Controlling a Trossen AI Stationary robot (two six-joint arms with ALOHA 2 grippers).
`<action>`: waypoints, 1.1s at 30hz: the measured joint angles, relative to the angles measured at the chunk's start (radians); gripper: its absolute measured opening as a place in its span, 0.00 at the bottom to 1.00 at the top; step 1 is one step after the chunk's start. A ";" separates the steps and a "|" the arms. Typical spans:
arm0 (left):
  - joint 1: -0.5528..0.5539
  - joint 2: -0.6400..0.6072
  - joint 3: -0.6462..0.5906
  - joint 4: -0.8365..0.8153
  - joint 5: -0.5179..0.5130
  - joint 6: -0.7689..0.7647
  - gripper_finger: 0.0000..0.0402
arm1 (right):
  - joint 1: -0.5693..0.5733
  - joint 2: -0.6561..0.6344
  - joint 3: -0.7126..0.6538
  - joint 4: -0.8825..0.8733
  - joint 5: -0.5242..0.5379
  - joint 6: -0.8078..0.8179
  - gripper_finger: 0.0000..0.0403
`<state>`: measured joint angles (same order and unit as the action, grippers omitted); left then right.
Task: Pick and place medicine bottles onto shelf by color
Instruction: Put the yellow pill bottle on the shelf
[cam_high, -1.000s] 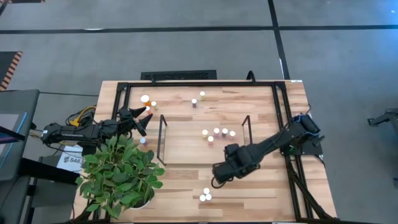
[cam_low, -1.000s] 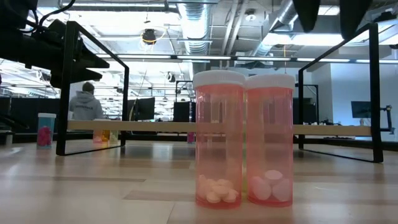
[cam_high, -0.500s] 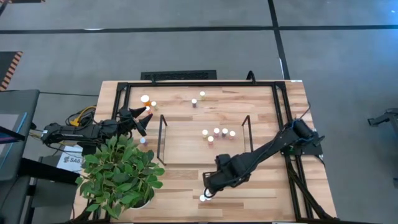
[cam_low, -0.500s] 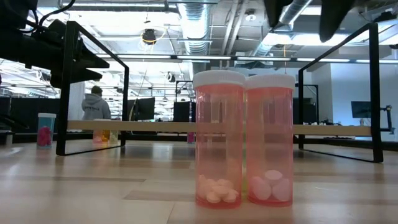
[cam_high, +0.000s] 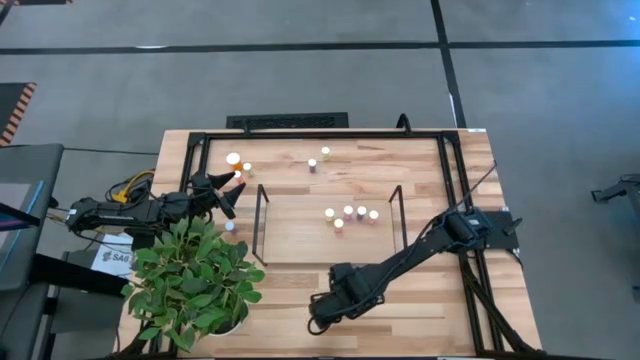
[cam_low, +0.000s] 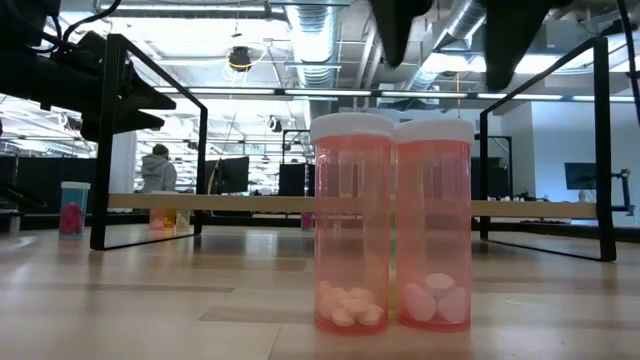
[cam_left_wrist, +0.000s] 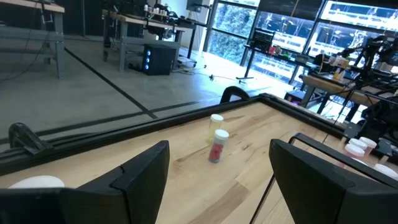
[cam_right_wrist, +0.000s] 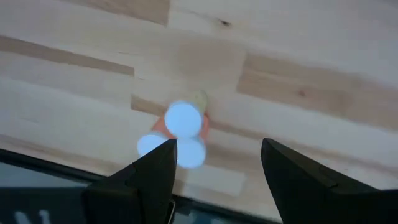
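Note:
Two orange medicine bottles (cam_right_wrist: 183, 119) and a yellow-green one, all with white caps, stand close together near the table's front edge; the low view shows two of them (cam_low: 350, 225) side by side. My right gripper (cam_low: 455, 30) hangs open above them, pointing down, and hides them in the high view (cam_high: 322, 310). The shelf (cam_high: 300, 240) lies mid-table with several bottles (cam_high: 350, 213) standing on it. My left gripper (cam_high: 225, 192) waits open at the far left, level, with nothing between its fingers (cam_left_wrist: 143, 174).
More bottles stand at the far edge (cam_high: 318, 158) and the far left (cam_high: 236, 162), and one (cam_high: 230, 226) beside a leafy potted plant (cam_high: 195, 280) at the near left corner. A black frame (cam_high: 450, 180) runs around the table.
My right gripper has swept toward the table's near edge and left, sinking a little, from beside the shelf's right end to above the three front bottles. Its fingers stay open. The bottles have not moved.

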<state>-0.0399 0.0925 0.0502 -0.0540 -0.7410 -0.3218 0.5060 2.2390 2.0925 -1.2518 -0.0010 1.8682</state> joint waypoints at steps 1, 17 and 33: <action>0.000 0.000 0.000 0.000 0.000 0.000 0.66 | 0.000 0.012 0.011 0.002 0.000 -0.016 0.63; 0.000 0.000 0.000 0.000 0.000 0.000 0.66 | 0.003 0.042 0.046 0.059 0.089 -0.152 0.63; 0.000 0.000 0.000 0.000 0.000 0.000 0.66 | 0.002 0.107 0.044 0.075 0.132 -0.168 0.63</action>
<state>-0.0395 0.0929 0.0501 -0.0543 -0.7407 -0.3218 0.5083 2.3462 2.1365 -1.1765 0.1307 1.7004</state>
